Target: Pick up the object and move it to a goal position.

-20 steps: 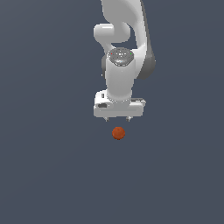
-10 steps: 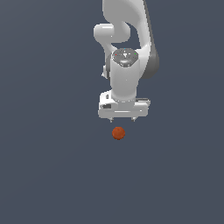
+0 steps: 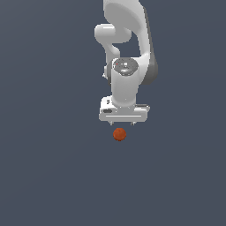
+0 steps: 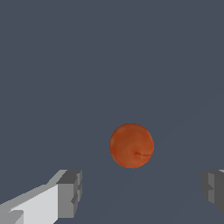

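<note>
**A:** What is on the exterior view's left?

**B:** Only the flat, dark blue-grey floor (image 3: 48, 167). It fills that side and runs across the whole picture.

**A:** And moving toward the middle?

**B:** A white robot arm (image 3: 126, 48) comes down from the top edge, a little past centre. It ends in a wide white gripper (image 3: 123, 123) that points straight down. Just below it, apart from it and not touching, lies the orange-red ball (image 3: 119, 134), small and round, narrower than the gripper's body.

**A:** How does the pincer stand?

**B:** Spread wide, holding nothing. In the wrist view one grey fingertip (image 4: 70, 194) shows at one side and the other at the far edge, with a broad gap between. The ball (image 4: 131, 145) sits on the floor beyond that gap, nearer the middle of it than either finger, and neither finger touches it. Its surface is slightly mottled, with a thin dark crease.

**A:** And the exterior view's right?

**B:** More of the same bare floor.
</note>
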Tool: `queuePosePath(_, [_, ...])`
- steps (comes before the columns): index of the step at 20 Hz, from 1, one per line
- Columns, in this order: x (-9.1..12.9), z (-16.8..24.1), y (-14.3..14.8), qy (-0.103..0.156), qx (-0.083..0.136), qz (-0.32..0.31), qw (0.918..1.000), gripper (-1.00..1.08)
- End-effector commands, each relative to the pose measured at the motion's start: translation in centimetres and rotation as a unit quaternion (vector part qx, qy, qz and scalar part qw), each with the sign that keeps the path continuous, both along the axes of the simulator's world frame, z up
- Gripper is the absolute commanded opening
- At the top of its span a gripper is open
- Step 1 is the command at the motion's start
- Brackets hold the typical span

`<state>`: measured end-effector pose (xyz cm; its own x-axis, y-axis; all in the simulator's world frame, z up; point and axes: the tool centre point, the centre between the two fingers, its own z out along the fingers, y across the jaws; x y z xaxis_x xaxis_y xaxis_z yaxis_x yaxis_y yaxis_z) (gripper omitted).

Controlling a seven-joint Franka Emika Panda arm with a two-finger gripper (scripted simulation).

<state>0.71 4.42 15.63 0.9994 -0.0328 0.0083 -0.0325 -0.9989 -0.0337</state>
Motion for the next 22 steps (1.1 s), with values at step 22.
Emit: queuePosePath(22, [-0.9, -8.9, -0.7, 0.006, -0.016, -0.041, 0.9990, 1.00])
